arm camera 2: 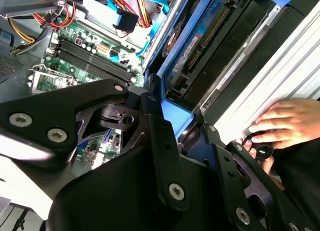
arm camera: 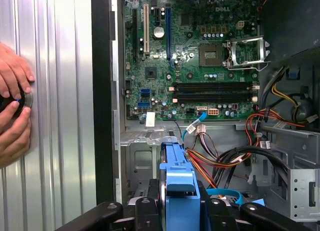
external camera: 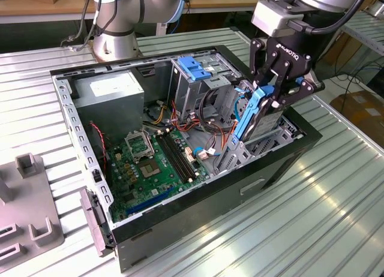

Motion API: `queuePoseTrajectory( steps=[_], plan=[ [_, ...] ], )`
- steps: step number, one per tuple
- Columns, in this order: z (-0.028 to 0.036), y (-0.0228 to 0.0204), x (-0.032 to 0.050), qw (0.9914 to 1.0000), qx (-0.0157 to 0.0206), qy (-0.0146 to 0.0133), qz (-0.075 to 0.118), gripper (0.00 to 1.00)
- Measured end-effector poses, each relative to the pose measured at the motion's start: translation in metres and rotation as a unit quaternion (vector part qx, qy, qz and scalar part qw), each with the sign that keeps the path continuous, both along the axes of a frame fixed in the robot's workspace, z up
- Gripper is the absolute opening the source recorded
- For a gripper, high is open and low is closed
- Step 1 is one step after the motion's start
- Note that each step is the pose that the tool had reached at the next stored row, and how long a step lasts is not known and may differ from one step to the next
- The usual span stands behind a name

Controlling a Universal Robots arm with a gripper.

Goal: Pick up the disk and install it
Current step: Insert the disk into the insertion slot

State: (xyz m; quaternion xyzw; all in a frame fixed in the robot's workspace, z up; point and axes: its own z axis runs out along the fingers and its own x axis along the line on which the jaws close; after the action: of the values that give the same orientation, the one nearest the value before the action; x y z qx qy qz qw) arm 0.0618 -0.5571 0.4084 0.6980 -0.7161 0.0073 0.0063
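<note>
Firmly gripping the disk [external camera: 268,118] with fingers [external camera: 300,90] clamped on its light-blue bracket [external camera: 248,118], on edge at the mouth of the drive bay [external camera: 264,146] of the computer case [external camera: 288,166]. Likely stiff, dense, shock-sensitive; best held by the bracket's sides, not its faces.

1. It looked like a robotics lab: an arm base [external camera: 114,46] stood on a ribbed metal table [external camera: 336,217].
2. An open PC case [external camera: 198,211] lay there; cardboard boxes [external camera: 362,111] sat nearby.
</note>
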Motion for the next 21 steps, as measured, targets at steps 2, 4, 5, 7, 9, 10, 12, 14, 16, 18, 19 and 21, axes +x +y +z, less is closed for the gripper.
queuePoseTrajectory(
  steps=[2, 4, 5, 7, 9, 10, 12, 14, 16, 18, 19, 21],
  plan=[
    [-0.0011, 0.0, 0.0, 1.0, 0.0, 0.0, 0.0, 0.37],
    [-0.0022, 0.0, 0.0, 1.0, 0.0, 0.0, 0.0, 0.37],
    [-0.0027, 0.0, 0.0, 1.0, 0.0, 0.0, 0.0, 0.37],
    [-0.004, 0.0, 0.0, 1.0, 0.0, 0.0, 0.0, 0.37],
    [-0.0053, 0.0, 0.0, 1.0, 0.0, 0.0, 0.0, 0.37],
    [-0.0059, 0.0, 0.0, 1.0, 0.0, 0.0, 0.0, 0.37],
    [-0.0073, -0.0001, 0.0001, 1.0, 0.0, 0.0, 0.0, 0.37],
    [-0.0085, -0.0001, 0.0, 1.0, 0.0, 0.0, 0.0, 0.37],
    [-0.0098, -0.0002, 0.0, 1.0, 0.0, 0.0, 0.0, 0.37],
    [-0.0116, -0.0002, 0.0, 1.0, 0.0, 0.0, 0.0, 0.37],
    [-0.0126, -0.0003, 0.0, 1.0, 0.0, 0.0, 0.0, 0.37],
    [-0.0141, -0.0004, 0.0001, 1.0, 0.0, 0.0, 0.0, 0.37]
  ],
)
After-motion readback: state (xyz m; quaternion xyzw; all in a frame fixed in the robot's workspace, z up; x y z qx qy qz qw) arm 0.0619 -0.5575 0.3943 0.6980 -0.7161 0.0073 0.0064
